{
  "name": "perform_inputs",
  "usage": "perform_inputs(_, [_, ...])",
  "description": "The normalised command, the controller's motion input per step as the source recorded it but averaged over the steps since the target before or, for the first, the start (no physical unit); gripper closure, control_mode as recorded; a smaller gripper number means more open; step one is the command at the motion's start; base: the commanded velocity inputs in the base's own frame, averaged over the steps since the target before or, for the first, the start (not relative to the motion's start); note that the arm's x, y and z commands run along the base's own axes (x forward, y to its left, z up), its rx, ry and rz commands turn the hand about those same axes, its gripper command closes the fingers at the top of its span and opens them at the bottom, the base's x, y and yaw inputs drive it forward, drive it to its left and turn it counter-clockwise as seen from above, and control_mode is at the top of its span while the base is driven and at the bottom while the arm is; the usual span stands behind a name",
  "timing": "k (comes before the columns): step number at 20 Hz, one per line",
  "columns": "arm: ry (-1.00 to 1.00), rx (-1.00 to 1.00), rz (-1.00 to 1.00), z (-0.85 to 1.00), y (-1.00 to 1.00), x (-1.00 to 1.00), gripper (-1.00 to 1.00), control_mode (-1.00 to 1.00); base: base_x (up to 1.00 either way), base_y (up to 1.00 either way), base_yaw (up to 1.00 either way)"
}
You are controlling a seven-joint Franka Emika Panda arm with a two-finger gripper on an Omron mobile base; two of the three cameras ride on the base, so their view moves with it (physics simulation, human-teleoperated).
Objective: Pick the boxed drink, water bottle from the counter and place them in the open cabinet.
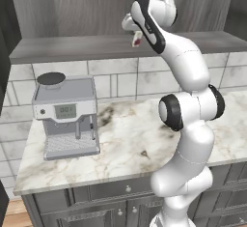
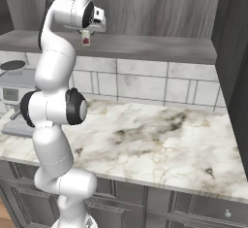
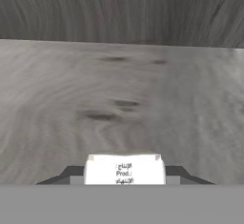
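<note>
Grey espresso machine [image 1: 66, 115] sitting at the left end of the marble counter [image 1: 130, 139], against the tiled wall. Further right and higher, holding the boxed drink [image 1: 137, 39] clamped in the gripper [image 1: 134, 36], hanging just above the shelf board of the open cabinet [image 1: 77, 47]. From the hand view, seeing the carton's white printed top [image 3: 124, 169] between the dark fingertips [image 3: 71, 173], wood-grain shelf stretching ahead.

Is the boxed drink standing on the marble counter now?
No, the hand holds the boxed drink up at the open cabinet's shelf, well above the counter.
</note>
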Motion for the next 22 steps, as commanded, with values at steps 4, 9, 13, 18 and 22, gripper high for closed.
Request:
perform_inputs(4, [0.00,0.00,0.03,-0.07,0.02,0.00,1.00,-1.00,0.00,0.00,0.00])
perform_inputs(9, [0.00,0.00,0.03,-0.10,0.04,0.00,1.00,-1.00,0.00,0.00,0.00])
perform_inputs(13, [0.00,0.00,0.03,-0.13,0.04,0.03,1.00,-1.00,0.00,0.00,0.00])
perform_inputs(18, [0.00,0.00,0.03,-0.10,0.04,0.05,1.00,-1.00,0.00,0.00,0.00])
perform_inputs(22, [0.00,0.00,0.03,-0.04,0.05,0.04,1.00,-1.00,0.00,0.00,0.00])
